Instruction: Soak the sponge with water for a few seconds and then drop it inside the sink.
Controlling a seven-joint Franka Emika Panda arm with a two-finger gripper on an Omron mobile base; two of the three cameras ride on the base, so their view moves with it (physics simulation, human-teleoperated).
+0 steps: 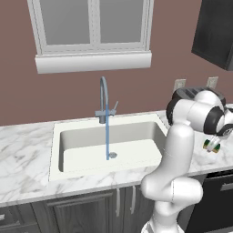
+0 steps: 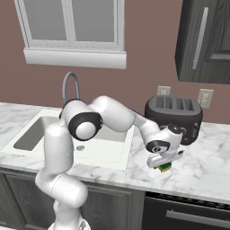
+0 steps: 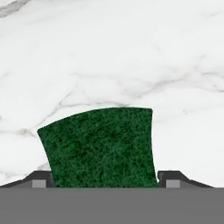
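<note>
Right now the sponge [image 3: 99,146] sits between the two fingers of the end effector [image 2: 164,165], which is squeezed on its sides, green scrub side facing the hand camera. It hangs just above the white marble tabletop [image 2: 211,173], near the front of a dark toaster [image 2: 173,117]. Off to the left is the sink [image 1: 68,141]. A thin blue stream of water [image 1: 107,134] falls straight down from the grey tap [image 1: 104,98] toward the small round drain [image 1: 112,155].
</note>
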